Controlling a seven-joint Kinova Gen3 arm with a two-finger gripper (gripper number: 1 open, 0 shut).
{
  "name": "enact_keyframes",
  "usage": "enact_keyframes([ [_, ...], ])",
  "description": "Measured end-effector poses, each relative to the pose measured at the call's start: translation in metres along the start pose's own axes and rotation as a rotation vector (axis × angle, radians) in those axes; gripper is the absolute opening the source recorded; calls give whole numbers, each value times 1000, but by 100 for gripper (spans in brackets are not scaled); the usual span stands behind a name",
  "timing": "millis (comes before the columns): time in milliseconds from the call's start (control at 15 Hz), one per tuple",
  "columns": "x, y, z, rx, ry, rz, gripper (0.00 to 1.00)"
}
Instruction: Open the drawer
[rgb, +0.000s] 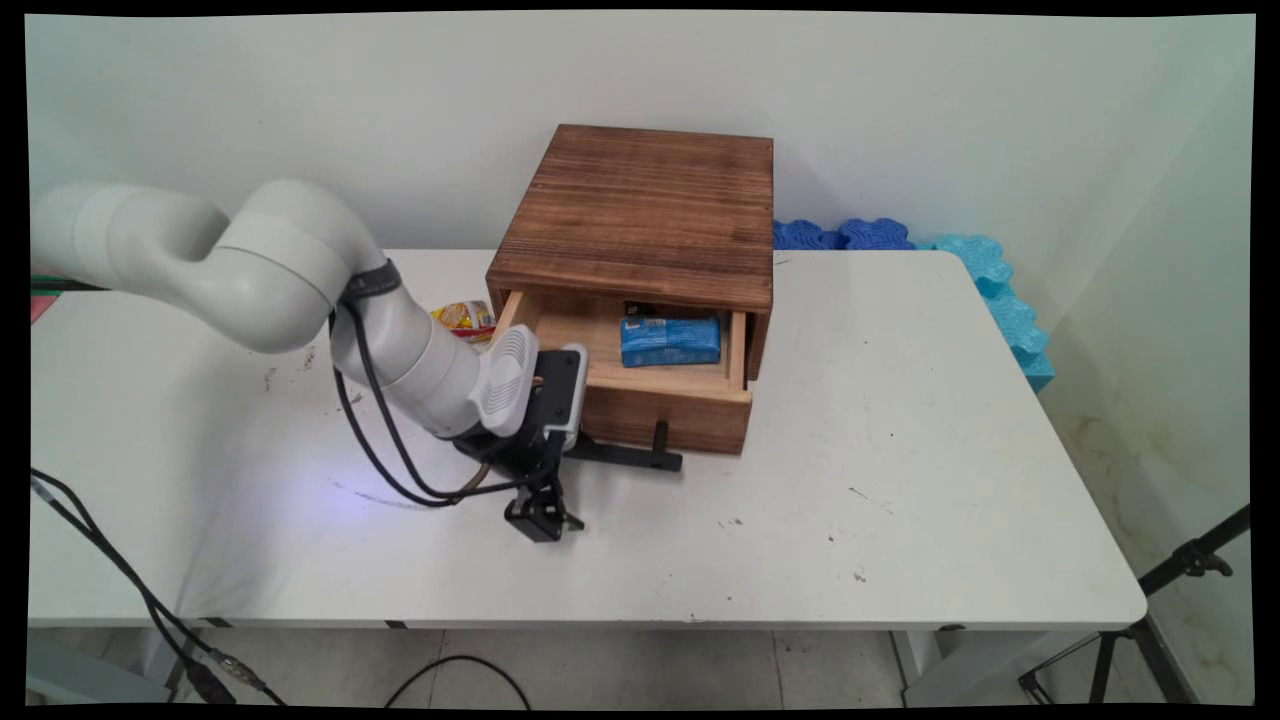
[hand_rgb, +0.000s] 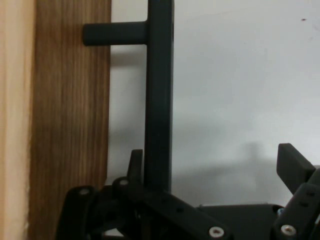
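Wooden drawer (rgb: 665, 400) half out of box (rgb: 640, 215) mid-table, rigid, likely light with only blue packet (rgb: 670, 341) and small dark item inside, best taken by stiff black bar handle (hand_rgb: 159, 100), now between wide-open fingers of gripper (hand_rgb: 215, 175), nothing clamped.

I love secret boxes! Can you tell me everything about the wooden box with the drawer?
The wooden box is dark brown, streaky stained wood, square and flat-topped, standing on the white table near the wall. Its single drawer, of paler wood, is pulled partly open. Inside lie a blue packet and a small dark item. A black bar handle sticks out from the drawer front on short posts. The black gripper hangs open beside the handle's left end, one finger between handle and drawer front.
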Motion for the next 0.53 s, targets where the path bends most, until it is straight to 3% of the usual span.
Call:
enact_keyframes([
  [533, 2, 33, -10, -39, -3, -16, 100],
])
